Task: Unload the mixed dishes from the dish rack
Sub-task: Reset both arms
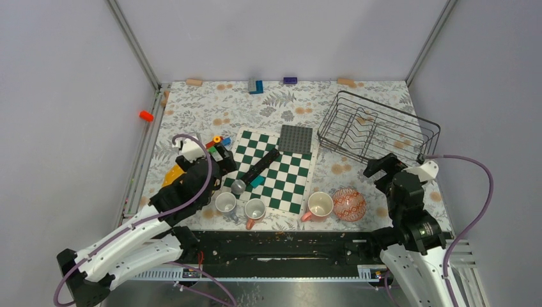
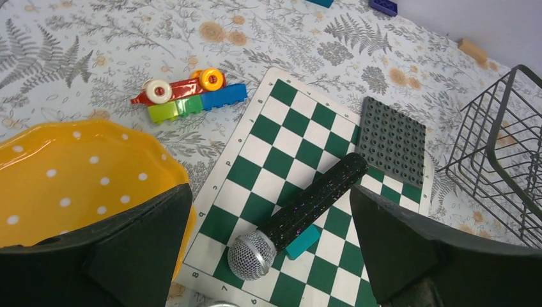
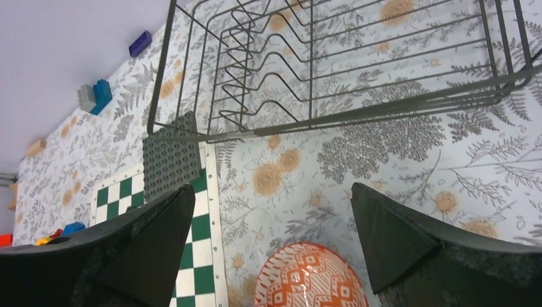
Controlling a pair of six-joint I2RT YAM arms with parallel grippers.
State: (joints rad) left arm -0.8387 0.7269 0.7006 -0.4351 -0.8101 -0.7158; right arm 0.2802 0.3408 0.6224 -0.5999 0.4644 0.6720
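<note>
The black wire dish rack (image 1: 377,128) stands at the back right, and no dishes show in it (image 3: 358,64). A red-and-white dish (image 1: 349,203) (image 3: 310,278) rests on the table near the front. To its left are a pink mug (image 1: 319,205), a second pink mug (image 1: 255,210) and a grey mug (image 1: 225,203). The yellow plate (image 1: 171,174) (image 2: 70,179) lies at the left, partly under my left arm. My left gripper (image 1: 217,160) (image 2: 270,192) hangs open beside the plate. My right gripper (image 1: 378,167) (image 3: 271,188) is open high over the table near the rack's front edge, holding nothing.
A green-and-white chessboard (image 1: 275,167) lies mid-table with a black microphone (image 2: 307,211) and a teal block on it, and a dark studded plate (image 1: 296,138) at its far corner. Toy blocks (image 2: 188,96) sit at the left. More blocks (image 1: 255,85) line the back edge.
</note>
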